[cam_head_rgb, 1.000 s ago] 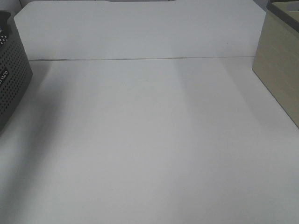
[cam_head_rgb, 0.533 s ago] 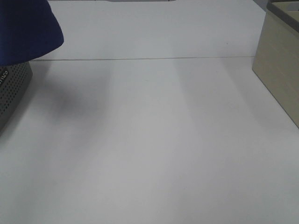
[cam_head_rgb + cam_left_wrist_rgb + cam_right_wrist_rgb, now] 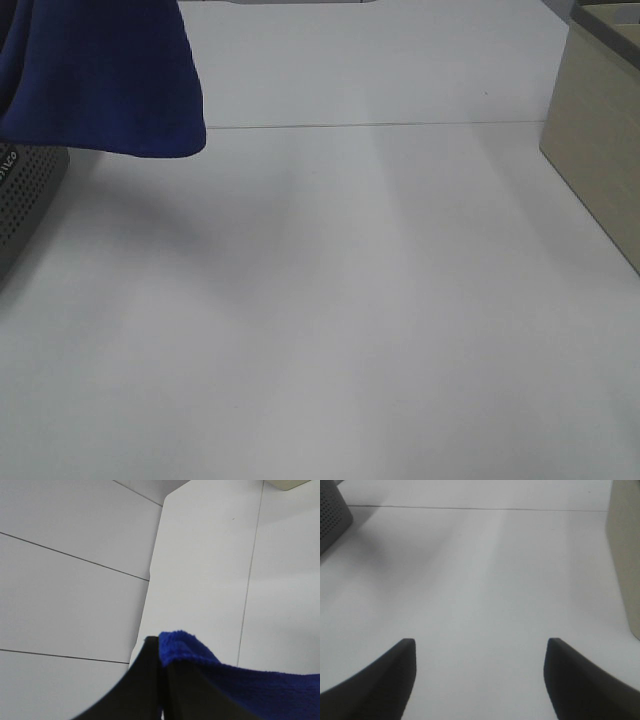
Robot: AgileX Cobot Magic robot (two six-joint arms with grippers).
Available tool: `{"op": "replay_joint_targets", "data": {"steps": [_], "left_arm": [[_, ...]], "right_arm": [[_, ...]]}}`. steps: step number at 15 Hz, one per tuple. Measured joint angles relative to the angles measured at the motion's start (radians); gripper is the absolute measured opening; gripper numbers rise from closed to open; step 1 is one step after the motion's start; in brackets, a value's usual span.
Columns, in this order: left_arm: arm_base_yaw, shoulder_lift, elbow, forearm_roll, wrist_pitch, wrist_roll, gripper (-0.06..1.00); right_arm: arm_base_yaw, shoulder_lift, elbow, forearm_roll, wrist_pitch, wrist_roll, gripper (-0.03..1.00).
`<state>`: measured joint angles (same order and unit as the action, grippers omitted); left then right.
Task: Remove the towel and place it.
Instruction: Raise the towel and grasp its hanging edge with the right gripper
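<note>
The royal-blue plush towel (image 3: 100, 75) hangs in the air at the upper left of the exterior view, above the dark basket. Its lower edge dangles over the table's far left. In the left wrist view my left gripper (image 3: 161, 652) is shut on a fold of the towel (image 3: 240, 685), the black fingers (image 3: 137, 685) pressed together. The left gripper itself is outside the exterior view. My right gripper (image 3: 480, 652) is open and empty, well above the bare white table (image 3: 480, 580); it does not show in the exterior view.
A dark grey perforated basket (image 3: 22, 205) stands at the left edge, under the towel; it also shows in the right wrist view (image 3: 332, 507). A pale wooden box (image 3: 598, 150) stands at the right edge. A seam (image 3: 380, 125) crosses the white table (image 3: 330, 300) at the back.
The towel has come up out of the basket and swung rightward into view, showing more each frame. The right gripper's surroundings look unchanged.
</note>
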<state>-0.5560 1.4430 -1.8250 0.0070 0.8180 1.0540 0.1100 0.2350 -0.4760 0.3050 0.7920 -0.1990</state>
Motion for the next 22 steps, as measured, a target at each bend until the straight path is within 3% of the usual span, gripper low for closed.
{"op": "replay_joint_targets", "data": {"steps": [1, 2, 3, 5, 6, 9, 11, 13, 17, 20, 22], "left_arm": [[-0.011, 0.000, 0.000, 0.000, 0.000, 0.000, 0.00], [-0.049, 0.000, 0.000, -0.001, 0.000, 0.000, 0.00], [-0.065, 0.000, 0.000, -0.001, 0.000, 0.000, 0.00], [-0.083, 0.000, 0.000, -0.001, 0.000, 0.000, 0.00], [-0.087, 0.000, 0.000, -0.001, 0.000, 0.000, 0.00], [-0.097, 0.000, 0.000, -0.007, 0.000, 0.000, 0.00], [-0.098, 0.000, 0.000, -0.032, 0.000, 0.000, 0.00], [-0.098, 0.000, 0.000, -0.047, 0.000, 0.000, 0.00], [-0.098, 0.000, 0.000, -0.091, 0.000, 0.000, 0.00], [-0.098, 0.000, 0.000, -0.093, 0.000, 0.000, 0.00], [-0.098, 0.000, 0.000, -0.096, 0.000, 0.000, 0.00]], "right_arm": [[0.000, 0.051, 0.000, 0.048, -0.032, -0.058, 0.71], [0.000, 0.250, 0.000, 0.302, -0.141, -0.380, 0.71], [0.000, 0.348, 0.000, 0.455, -0.182, -0.573, 0.71], [0.000, 0.546, 0.000, 0.817, -0.179, -1.015, 0.71], [0.000, 0.595, 0.000, 0.910, -0.163, -1.131, 0.71], [0.000, 0.858, 0.000, 1.330, 0.072, -1.696, 0.71], [0.000, 1.007, -0.011, 1.408, 0.231, -1.950, 0.71], [0.000, 1.112, -0.043, 1.425, 0.303, -2.004, 0.72], [0.015, 1.248, -0.135, 1.429, 0.384, -1.900, 0.75], [0.050, 1.267, -0.175, 1.432, 0.386, -1.852, 0.75], [0.096, 1.281, -0.203, 1.432, 0.318, -1.850, 0.75]]}}
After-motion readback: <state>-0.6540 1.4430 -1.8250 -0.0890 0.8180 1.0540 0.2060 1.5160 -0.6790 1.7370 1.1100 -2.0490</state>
